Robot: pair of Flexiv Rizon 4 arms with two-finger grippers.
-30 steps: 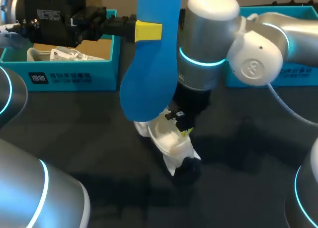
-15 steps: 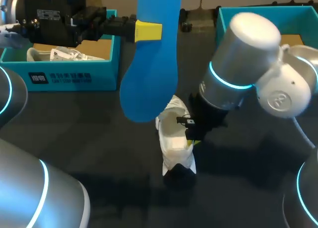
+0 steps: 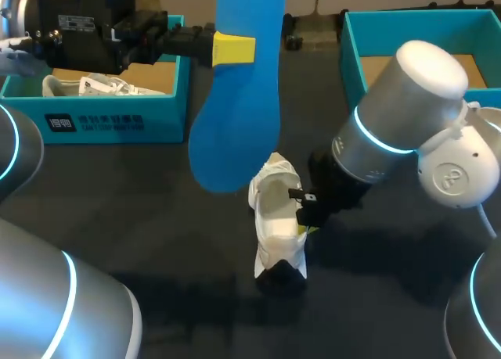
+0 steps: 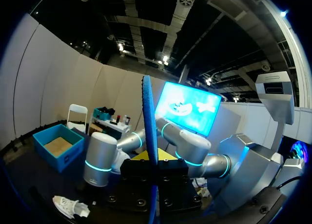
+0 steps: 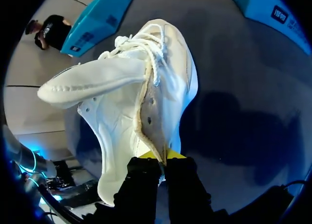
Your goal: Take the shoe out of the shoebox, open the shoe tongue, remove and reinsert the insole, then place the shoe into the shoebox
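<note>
A white shoe [image 3: 274, 210] stands on the black table in the middle of the head view, its tongue [image 5: 92, 82] pulled out over the toe. My right gripper [image 3: 304, 226] is shut on the upper edge of the shoe's side wall [image 5: 158, 136], yellow tips [image 5: 163, 158] pinching it. My left gripper [image 3: 233, 50] hangs high over the table, shut on a blue insole [image 3: 239, 109] that hangs down beside the shoe. From the left wrist the insole [image 4: 149, 136] shows edge-on between the fingers, with the shoe [image 4: 68, 205] far below.
A teal shoebox [image 3: 109, 123] at the back left holds another white shoe [image 3: 94, 85]. A second teal shoebox [image 3: 352, 42] stands at the back right, behind my right arm [image 3: 391, 132]. Bare black tabletop lies along the front.
My right arm has swung to the right and pulled the shoe with it, turning the shoe more upright. The left arm and the insole have not moved.
</note>
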